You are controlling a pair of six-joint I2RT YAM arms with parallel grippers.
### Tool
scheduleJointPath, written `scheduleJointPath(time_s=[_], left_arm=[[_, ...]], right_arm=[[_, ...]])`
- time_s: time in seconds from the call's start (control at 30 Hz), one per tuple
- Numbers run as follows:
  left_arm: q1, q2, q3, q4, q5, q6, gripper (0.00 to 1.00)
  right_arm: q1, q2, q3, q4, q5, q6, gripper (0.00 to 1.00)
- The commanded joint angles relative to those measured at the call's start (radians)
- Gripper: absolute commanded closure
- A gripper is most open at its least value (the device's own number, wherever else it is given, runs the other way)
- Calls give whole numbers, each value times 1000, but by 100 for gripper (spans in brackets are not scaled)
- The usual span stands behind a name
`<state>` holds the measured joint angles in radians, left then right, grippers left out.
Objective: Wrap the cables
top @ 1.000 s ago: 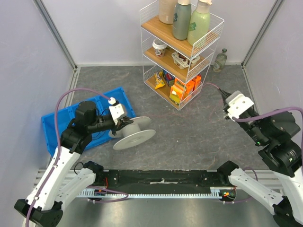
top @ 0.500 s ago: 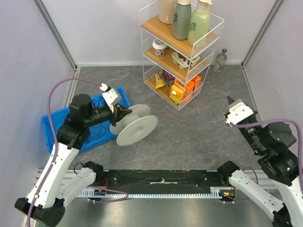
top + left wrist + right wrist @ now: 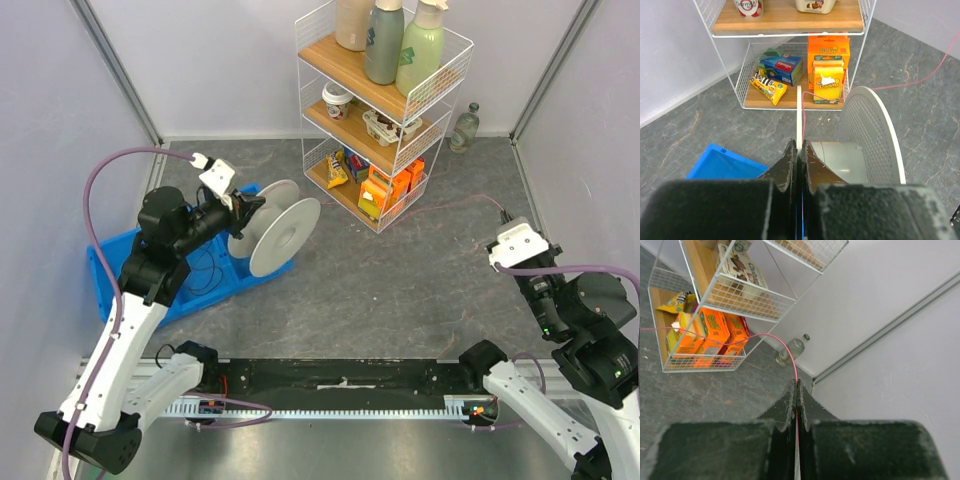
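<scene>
At the table's left, beside the blue bin (image 3: pixel 115 265), the left gripper (image 3: pixel 799 150) clamps the spool (image 3: pixel 283 235) by one flange. The pink cable (image 3: pixel 795 371) runs rightward to the right gripper (image 3: pixel 796 386), pinched shut on it.

Left arm elbow-up, wrist reaching rightward, left claw (image 3: pixel 799 150) pinched closed, right arm bent, right claw (image 3: pixel 796 386) closed

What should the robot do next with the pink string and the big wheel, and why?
Probably roll the spool a part-turn with the left gripper. It is shut on the spool's rim, the right gripper is shut on the pink cable, and the cable runs across the table to a hub that looks almost bare.
</scene>
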<state>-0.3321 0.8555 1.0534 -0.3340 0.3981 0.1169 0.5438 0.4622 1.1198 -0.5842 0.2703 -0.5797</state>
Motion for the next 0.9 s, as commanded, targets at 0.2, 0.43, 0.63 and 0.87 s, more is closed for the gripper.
scheduleJointPath(time_s=[0.2,0.43,0.63,0.87], left_arm=[[51,7,123,176,200,-302,98],[70,69,215,214,-36,-693,98],[70,131,263,124,-251,-902,98],[56,260,401,-76,-530,-912,98]], right_arm=[[-4,-71,-112,-45,150,-17,100],[-2,-134,-181,-146,-12,-29,100],[-2,-140,-173,-192,-239,-20,100],[-2,-96,-88,-210,-442,-6,100]])
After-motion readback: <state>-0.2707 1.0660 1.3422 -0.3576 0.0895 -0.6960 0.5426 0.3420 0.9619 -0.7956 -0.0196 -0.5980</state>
